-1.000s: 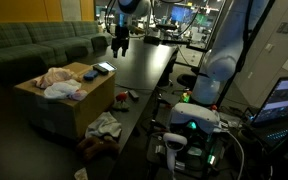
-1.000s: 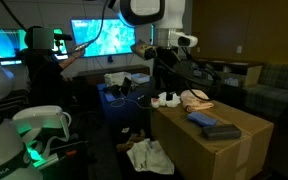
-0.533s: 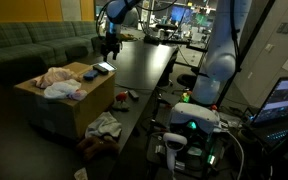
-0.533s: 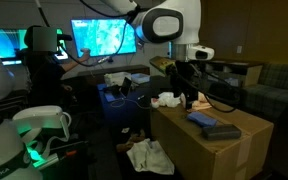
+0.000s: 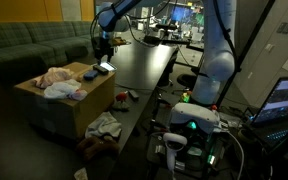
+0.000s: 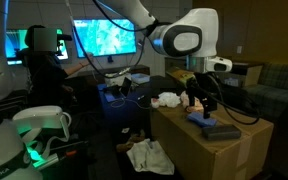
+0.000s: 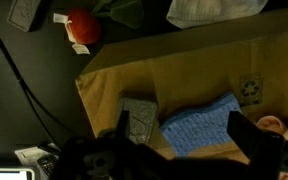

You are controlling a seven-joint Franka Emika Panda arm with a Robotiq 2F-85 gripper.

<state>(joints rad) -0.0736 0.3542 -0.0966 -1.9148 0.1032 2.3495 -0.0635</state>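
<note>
End effector (image 6: 198, 100) open above blue cloth (image 7: 199, 125) near box (image 7: 184, 70) corner. Advise a square, centred descent, clear of grey flat device (image 7: 139, 122).

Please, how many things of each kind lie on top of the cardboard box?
pile of clothes: 1
blue cloth: 1
dark flat block: 1
Total: 3

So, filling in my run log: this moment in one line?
hand: open, empty | above: blue cloth | cloth on: cardboard box
</note>
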